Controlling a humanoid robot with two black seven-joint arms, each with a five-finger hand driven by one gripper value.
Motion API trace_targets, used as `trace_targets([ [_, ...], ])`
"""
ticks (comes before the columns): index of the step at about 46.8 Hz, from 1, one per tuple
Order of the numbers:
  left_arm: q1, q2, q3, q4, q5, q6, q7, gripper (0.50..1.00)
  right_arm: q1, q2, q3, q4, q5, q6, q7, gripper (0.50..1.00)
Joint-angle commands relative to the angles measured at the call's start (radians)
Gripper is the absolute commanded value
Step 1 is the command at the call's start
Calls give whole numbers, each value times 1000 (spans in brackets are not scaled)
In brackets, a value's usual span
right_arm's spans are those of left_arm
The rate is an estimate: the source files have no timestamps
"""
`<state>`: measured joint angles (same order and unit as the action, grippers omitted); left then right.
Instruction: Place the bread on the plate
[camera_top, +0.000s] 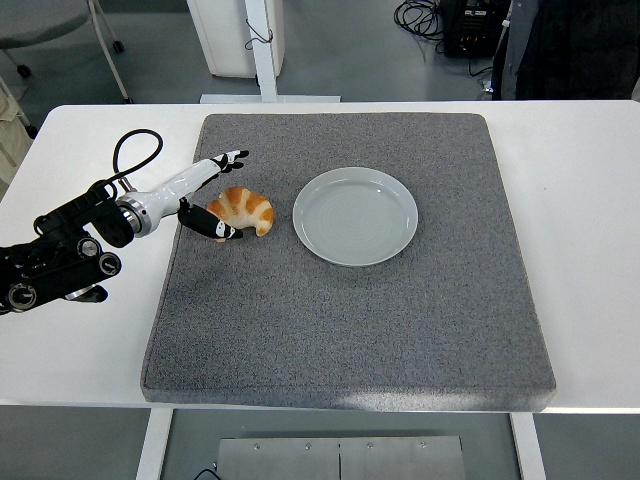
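Note:
A golden-brown croissant (245, 209) lies on the grey mat (350, 320), just left of an empty pale plate (355, 215). My left hand (222, 195) reaches in from the left edge and brackets the croissant's left end. Its thumb (218, 229) lies along the croissant's near-left side and its other fingers (231, 158) are spread above the far side. The hand is open, with the thumb tip touching or nearly touching the bread. The right arm does not appear.
The mat covers most of the white table (590, 200). A black cable (135, 150) loops above my left forearm. Beyond the table stand a white post (262, 45), cables and a person's dark clothing (570, 45) at the top right.

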<state>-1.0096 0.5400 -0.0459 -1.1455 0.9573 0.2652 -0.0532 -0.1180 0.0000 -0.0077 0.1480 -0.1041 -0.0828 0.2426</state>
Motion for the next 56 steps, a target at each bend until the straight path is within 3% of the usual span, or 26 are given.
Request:
trace_targets([
  [1, 2, -11, 1, 16, 1, 0, -4, 961, 0, 0, 0, -1, 0, 0, 0, 1000],
  [16, -3, -71, 20, 95, 1, 0, -25, 960, 0, 0, 0, 1, 1, 0, 0, 1000],
  [23, -4, -91, 20, 116, 1, 0, -25, 913, 0, 0, 0, 1, 0, 0, 0, 1000],
  [32, -4, -100, 21, 124, 1, 0, -25, 757, 0, 0, 0, -1, 0, 0, 0, 1000],
  [42, -1, -106, 20, 127, 0, -1, -25, 500, 0, 0, 0, 1, 0, 0, 0, 1000],
  [56, -18, -98, 18, 118, -18, -7, -65, 500, 0, 0, 0, -1, 0, 0, 0, 1000],
])
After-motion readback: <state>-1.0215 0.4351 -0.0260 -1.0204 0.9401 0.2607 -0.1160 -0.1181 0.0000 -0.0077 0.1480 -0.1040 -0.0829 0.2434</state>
